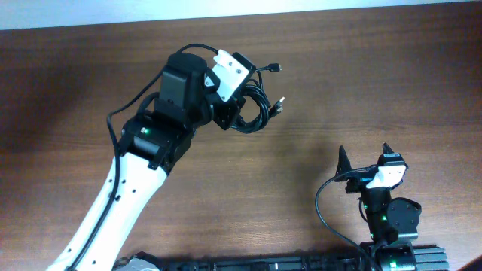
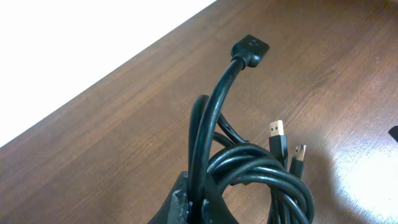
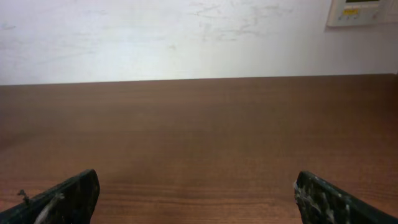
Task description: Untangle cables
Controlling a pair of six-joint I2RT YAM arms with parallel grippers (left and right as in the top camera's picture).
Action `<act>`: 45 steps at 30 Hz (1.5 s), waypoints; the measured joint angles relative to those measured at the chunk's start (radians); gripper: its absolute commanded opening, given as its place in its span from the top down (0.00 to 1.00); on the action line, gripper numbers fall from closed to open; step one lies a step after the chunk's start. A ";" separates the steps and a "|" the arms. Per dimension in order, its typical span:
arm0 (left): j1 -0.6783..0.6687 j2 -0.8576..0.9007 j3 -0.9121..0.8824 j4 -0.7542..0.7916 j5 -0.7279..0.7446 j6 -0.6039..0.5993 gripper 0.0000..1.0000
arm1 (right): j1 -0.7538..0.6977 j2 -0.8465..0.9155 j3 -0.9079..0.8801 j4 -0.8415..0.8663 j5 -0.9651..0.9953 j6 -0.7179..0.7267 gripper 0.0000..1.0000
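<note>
My left fingers (image 2: 186,205) are shut tight on the cables (image 2: 261,168). I have hold of them low down, where a few black loops come together. The cables are all in one bunch, coiled round and round and mixed up with each other.

From above, the bunch (image 1: 256,109) sits at the tip of my left arm, near the far side of the brown bench (image 1: 376,60) and about in the middle from left to right. The bunch hangs well clear of the bench.

One thick black cable goes up out of my fingers and bends over. It ends in a black plug (image 2: 250,46) that sticks out past the rest. Two small plugs with shiny silver tips (image 2: 278,132) poke up side by side next to the loops, on the right of the bunch.

My right fingers (image 1: 364,156) are open as wide as they go. They hold nothing. They are at the near right part of the bench, well apart from the cables. In my right wrist view I see only the two dark finger tips low in the corners, bare brown wood between them, and a white wall (image 3: 186,37) behind the bench with a small white control panel on it.
</note>
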 measured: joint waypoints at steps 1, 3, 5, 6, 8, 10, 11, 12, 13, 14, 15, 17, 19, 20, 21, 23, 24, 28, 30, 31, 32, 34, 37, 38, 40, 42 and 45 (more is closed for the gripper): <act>0.005 -0.005 0.000 0.000 0.000 0.000 1.00 | 0.000 0.000 0.000 0.007 -0.003 0.002 0.01; 0.037 -0.011 0.000 0.005 0.012 0.000 1.00 | 0.000 0.000 0.000 0.022 -0.010 0.003 0.01; 0.077 -0.011 0.000 0.039 0.065 -0.001 1.00 | 0.000 0.000 0.015 0.002 -0.034 0.003 0.01; 0.096 -0.012 0.000 0.055 0.100 -0.003 1.00 | 0.000 0.000 0.059 -0.069 -0.072 0.010 0.01; 0.153 -0.014 0.000 0.088 0.219 -0.003 1.00 | 0.000 0.001 0.149 -0.158 -0.124 0.034 0.01; 0.197 -0.014 0.000 0.091 0.343 0.018 1.00 | 0.000 0.003 0.266 -0.294 -0.186 0.051 0.01; 0.209 -0.014 0.000 0.093 0.403 0.044 1.00 | 0.000 0.005 0.312 -0.344 -0.205 0.054 0.01; 0.217 -0.014 0.000 0.094 0.445 0.061 1.00 | 0.000 0.032 0.399 -0.451 -0.223 0.056 0.01; 0.229 -0.014 0.000 0.098 0.521 0.089 1.00 | 0.000 0.066 0.463 -0.473 -0.234 0.057 0.01; 0.235 -0.014 0.000 0.100 0.573 0.110 1.00 | 0.000 0.106 0.529 -0.548 -0.241 0.056 0.01; 0.240 -0.016 0.000 0.103 0.629 0.135 1.00 | 0.000 0.180 0.608 -0.607 -0.256 0.056 0.01; 0.240 -0.019 0.000 0.105 0.711 0.177 1.00 | 0.000 0.321 0.720 -0.682 -0.302 0.058 0.01; 0.240 -0.020 0.000 0.111 0.795 0.227 1.00 | 0.000 0.467 0.813 -0.714 -0.393 0.060 0.01; 0.242 -0.020 0.000 0.114 0.838 0.253 1.00 | 0.000 0.537 0.851 -0.716 -0.459 0.060 0.02; 0.246 -0.020 0.000 0.114 0.884 0.274 1.00 | 0.000 0.623 0.895 -0.715 -0.548 0.060 0.01; 0.265 -0.021 0.000 0.116 0.959 0.303 1.00 | 0.000 0.723 0.924 -0.708 -0.637 0.060 0.01; 0.281 -0.021 0.000 0.116 0.995 0.313 1.00 | 0.000 0.763 0.931 -0.703 -0.680 0.060 0.01; 0.320 -0.022 0.000 0.119 1.097 0.326 1.00 | 0.000 0.889 0.937 -0.521 -0.918 0.064 0.01; 0.321 -0.022 0.000 0.116 1.139 0.339 1.00 | 0.000 0.913 0.941 -0.414 -1.058 0.067 0.01; 0.321 -0.022 0.000 0.119 1.151 0.339 1.00 | 0.000 0.918 0.941 -0.373 -1.120 0.069 0.01; 0.321 -0.022 0.000 0.119 1.165 0.339 1.00 | 0.000 0.919 0.942 -0.340 -1.181 0.070 0.01; 0.321 -0.022 0.000 0.122 1.215 0.343 1.00 | 0.000 0.919 0.943 -0.306 -1.260 0.070 0.01; 0.317 -0.022 0.000 0.124 1.278 0.365 1.00 | 0.000 0.919 0.943 -0.305 -1.315 0.070 0.00; 0.310 -0.022 0.000 0.124 1.286 0.368 1.00 | 0.000 0.919 0.943 -0.303 -1.328 0.071 0.05; 0.269 -0.022 0.000 0.124 1.297 0.377 1.00 | 0.000 0.919 0.943 -0.298 -1.345 0.072 0.10; 0.224 -0.022 0.000 0.130 1.302 0.392 1.00 | 0.000 0.919 0.943 -0.296 -1.356 0.073 0.10; 0.175 -0.022 0.000 0.135 1.287 0.410 1.00 | 0.000 0.919 0.943 -0.296 -1.398 0.073 0.16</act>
